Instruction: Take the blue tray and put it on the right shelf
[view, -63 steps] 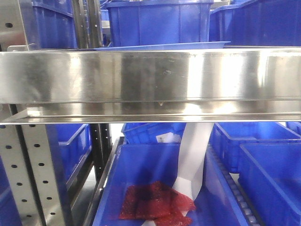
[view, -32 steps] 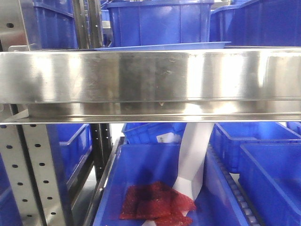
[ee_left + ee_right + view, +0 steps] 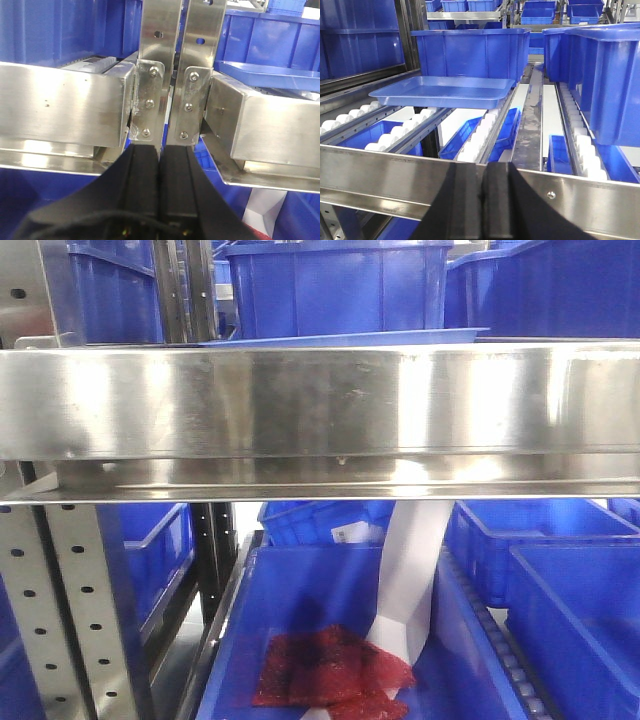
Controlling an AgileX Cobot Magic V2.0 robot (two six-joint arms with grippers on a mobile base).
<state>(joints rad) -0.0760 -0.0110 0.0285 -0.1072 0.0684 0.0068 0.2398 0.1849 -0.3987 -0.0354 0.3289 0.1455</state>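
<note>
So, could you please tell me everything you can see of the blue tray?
The blue tray is shallow, wide and rectangular, of glossy light-blue plastic with rounded corners and a flared flat rim. It looks empty and sits level on the shelf's white rollers, just in front of a deeper blue bin. Neither gripper touches it.

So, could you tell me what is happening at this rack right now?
Nothing is being held. The blue tray sits on the white rollers of the right shelf, in front of a deep blue bin. The right gripper is shut and empty, just outside the shelf's steel front lip. The left gripper is also shut and empty, facing the bolted steel uprights between two shelves. From how things lie, the tray looks already placed.
</note>
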